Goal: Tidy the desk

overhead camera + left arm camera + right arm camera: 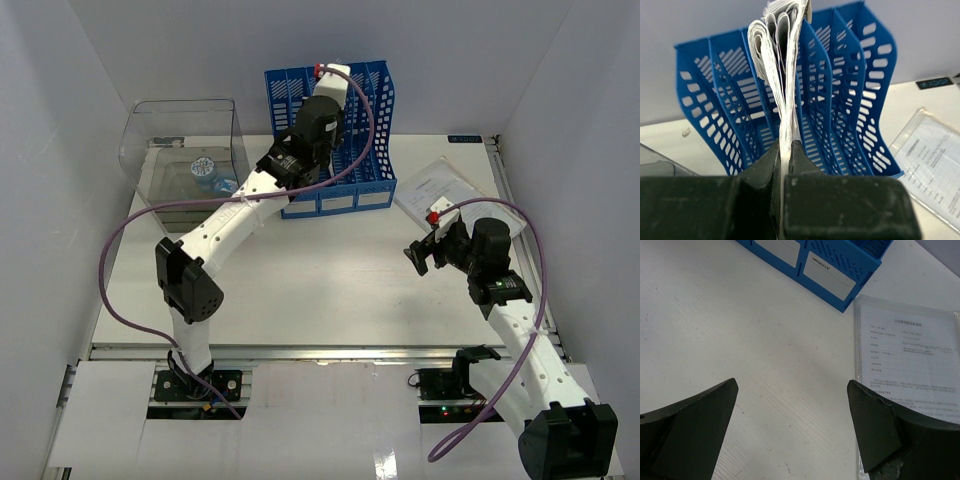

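The white desk (330,290) carries a blue slotted file rack (370,185) at the back. My left gripper (338,100) hovers over the rack's top and is shut on a bundle of white papers (782,75). In the left wrist view the sheets run from between the jaws up over the rack's (850,100) middle slots, their far ends curling apart. My right gripper (420,255) hangs open over bare desk (765,340), nothing between its fingers. A printed sheet in a clear sleeve (445,185) lies flat just right of it, also in the right wrist view as the sleeve (910,355).
A clear plastic box (180,150) stands at the back left with a small blue and white item (205,170) inside. White walls close in the left, back and right sides. A metal rail (330,352) runs along the near edge.
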{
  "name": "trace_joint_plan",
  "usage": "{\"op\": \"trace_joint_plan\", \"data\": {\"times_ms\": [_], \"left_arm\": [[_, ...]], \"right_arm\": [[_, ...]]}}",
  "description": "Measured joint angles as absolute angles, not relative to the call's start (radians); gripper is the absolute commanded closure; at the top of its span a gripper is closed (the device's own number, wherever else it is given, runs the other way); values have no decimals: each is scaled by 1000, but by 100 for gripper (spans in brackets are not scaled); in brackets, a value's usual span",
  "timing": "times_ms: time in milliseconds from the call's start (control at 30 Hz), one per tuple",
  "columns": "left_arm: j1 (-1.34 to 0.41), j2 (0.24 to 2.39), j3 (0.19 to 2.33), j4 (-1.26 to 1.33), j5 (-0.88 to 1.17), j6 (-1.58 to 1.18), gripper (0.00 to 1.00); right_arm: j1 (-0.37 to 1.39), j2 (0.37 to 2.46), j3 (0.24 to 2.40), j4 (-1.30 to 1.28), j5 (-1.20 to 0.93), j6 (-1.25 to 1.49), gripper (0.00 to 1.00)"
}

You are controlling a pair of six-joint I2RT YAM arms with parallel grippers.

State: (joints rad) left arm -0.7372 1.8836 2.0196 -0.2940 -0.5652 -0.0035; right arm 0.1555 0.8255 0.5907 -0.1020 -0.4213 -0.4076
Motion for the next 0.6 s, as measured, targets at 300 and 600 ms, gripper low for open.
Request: {"op": "trace_joint_plan", "data": {"times_ms": [300, 600], "left_arm": [[-706, 1987, 2025, -344, -561, -16, 100], [-701, 1986, 2013, -358, -486, -80, 8]], "right_arm": [[150, 823, 591, -102, -422, -408, 4], [150, 825, 591, -102, -424, -412, 8]]}}
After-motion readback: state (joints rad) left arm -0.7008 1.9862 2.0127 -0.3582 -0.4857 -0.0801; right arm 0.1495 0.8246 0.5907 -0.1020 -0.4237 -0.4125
